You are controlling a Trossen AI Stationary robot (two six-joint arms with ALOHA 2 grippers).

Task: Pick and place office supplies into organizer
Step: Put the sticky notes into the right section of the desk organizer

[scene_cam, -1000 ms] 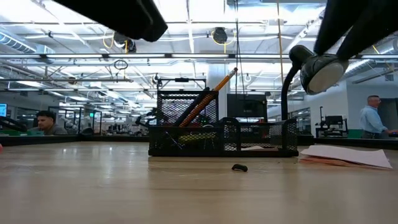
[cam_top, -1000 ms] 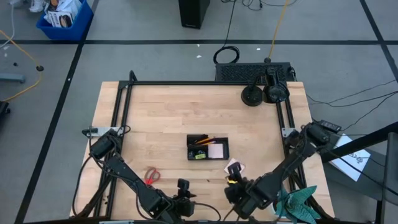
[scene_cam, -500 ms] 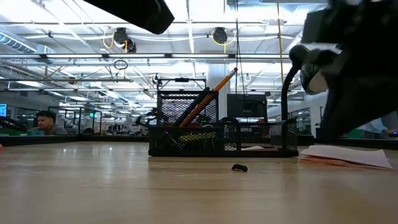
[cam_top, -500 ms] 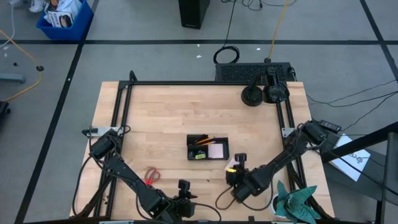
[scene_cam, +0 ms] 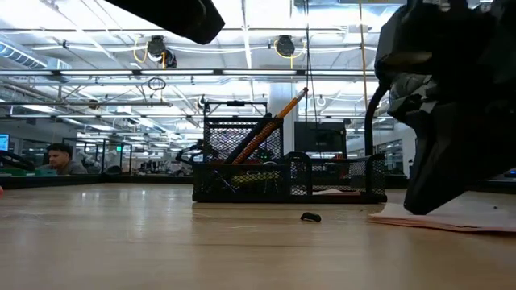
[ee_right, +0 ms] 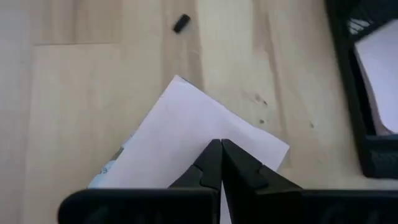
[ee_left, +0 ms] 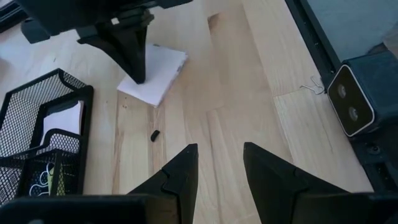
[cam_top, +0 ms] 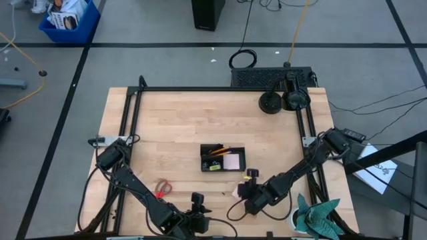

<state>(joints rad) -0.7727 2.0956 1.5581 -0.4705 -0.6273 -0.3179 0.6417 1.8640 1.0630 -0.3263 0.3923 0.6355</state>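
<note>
The right claw [cam_top: 251, 175] is down over the worktop [cam_top: 180, 120], just toward five o'clock of the organizer [cam_top: 223, 159], with its fingers [ee_right: 211, 163] pressed together over a pale sticky-note pad [ee_right: 199, 140]. The wrist camera shows the closed tips lying across the pad's top sheet — whether any paper is pinched between them cannot be told. The pad lies flat on the wood, one corner pointing toward the organizer's mesh wall [ee_right: 357, 93] but not touching it.

The left claw [cam_top: 197, 200] hangs near the worktop's six o'clock edge, its fingers [ee_left: 180, 177] parted with bare wood between them; it holds nothing.

The organizer, a black mesh tray, stands near the worktop's middle. Orange pencils [cam_top: 220, 151] lean in its rear compartment (they rise above the mesh in the low view), a pinkish pad [cam_top: 231, 162] sits in the compartment toward three o'clock, and something yellow [cam_top: 213, 167] shows at the seven o'clock corner.

A tiny binder clip [scene_cam: 310, 217] lies loose on the wood in front of the organizer — apart from both pad and tray. Red-handled scissors [cam_top: 162, 187] lie toward eight o'clock of the organizer, well apart from it, beside the left arm. A teal-leaved plant in a white pot sits at the five o'clock corner.
</note>
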